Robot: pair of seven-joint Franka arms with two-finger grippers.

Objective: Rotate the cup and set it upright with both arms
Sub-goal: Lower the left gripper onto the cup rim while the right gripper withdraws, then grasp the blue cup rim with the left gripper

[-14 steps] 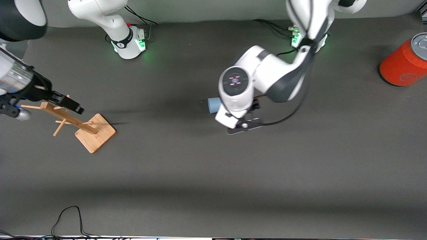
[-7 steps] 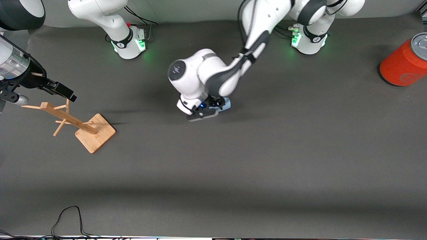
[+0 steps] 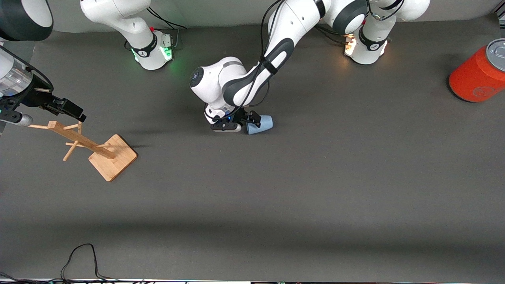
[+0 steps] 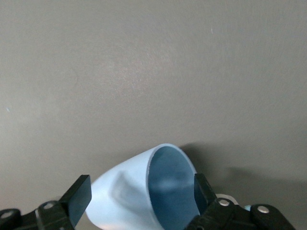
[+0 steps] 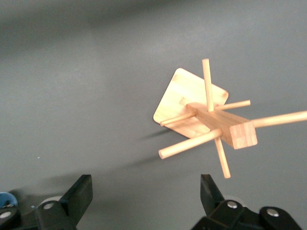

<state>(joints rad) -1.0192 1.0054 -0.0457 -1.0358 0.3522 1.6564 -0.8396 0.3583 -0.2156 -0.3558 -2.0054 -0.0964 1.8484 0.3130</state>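
Dark grey matte counter (image 3: pixel 315 189) carries the cup (image 3: pixel 261 124), a smooth tapered light-blue tumbler lying on its side mid-counter, between the still-open left gripper (image 4: pixel 139 199) jaws. Slick plastic could slip or pivot in their pinch during rotation. Right gripper (image 5: pixel 144 196) waits, jaws spread, over the wooden peg stand (image 3: pixel 90 144).

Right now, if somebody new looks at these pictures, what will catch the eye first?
First, the left gripper, down at the table's middle with its fingers around the light-blue cup, which lies tipped on its side. Next, the orange can at the left arm's end of the table. Last, the wooden rack at the right arm's end, with the open right gripper waiting over it.
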